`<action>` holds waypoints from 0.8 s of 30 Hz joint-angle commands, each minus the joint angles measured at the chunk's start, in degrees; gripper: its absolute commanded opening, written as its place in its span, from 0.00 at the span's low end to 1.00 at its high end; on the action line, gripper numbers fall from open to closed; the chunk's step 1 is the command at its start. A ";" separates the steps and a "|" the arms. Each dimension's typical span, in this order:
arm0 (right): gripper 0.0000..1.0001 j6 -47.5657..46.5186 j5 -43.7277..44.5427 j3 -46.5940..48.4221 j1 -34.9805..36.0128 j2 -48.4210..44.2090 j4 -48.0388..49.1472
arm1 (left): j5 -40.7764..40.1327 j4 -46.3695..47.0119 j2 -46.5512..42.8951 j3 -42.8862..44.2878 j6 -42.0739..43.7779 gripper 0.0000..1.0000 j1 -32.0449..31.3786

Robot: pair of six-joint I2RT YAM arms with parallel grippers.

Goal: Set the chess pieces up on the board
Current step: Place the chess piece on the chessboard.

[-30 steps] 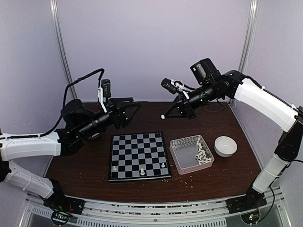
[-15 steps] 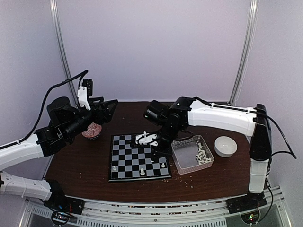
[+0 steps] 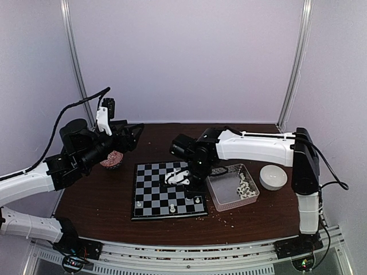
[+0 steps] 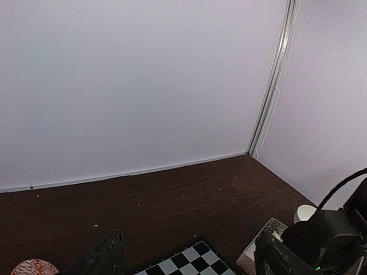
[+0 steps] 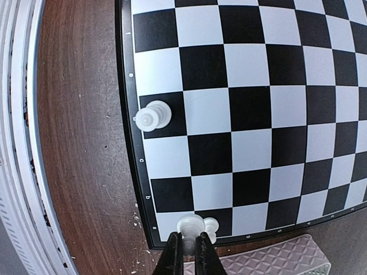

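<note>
The board lies at the table's middle, with three white chess pieces on its near rows. My right gripper hangs over the board's right half. In the right wrist view the right gripper is shut on a white chess piece, above the board's corner. Another piece stands on the dark square just beside the corner square, and a third stands further along the edge row. My left gripper is open and empty, raised over the back left; in its own view the left gripper frames the board's far corner and table.
A clear plastic tray right of the board holds several more white pieces. A white bowl sits further right. A red patterned cup stands left of the board. Pale crumbs lie near the front edge.
My right arm swung from the back of the table down over the board, gripper staying shut. My left arm moved toward the left.
</note>
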 commanded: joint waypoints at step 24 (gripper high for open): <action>0.02 0.86 4.94 0.01 0.52 6.05 3.19 | 2.03 4.52 1.06 -1.60 -2.30 0.78 0.12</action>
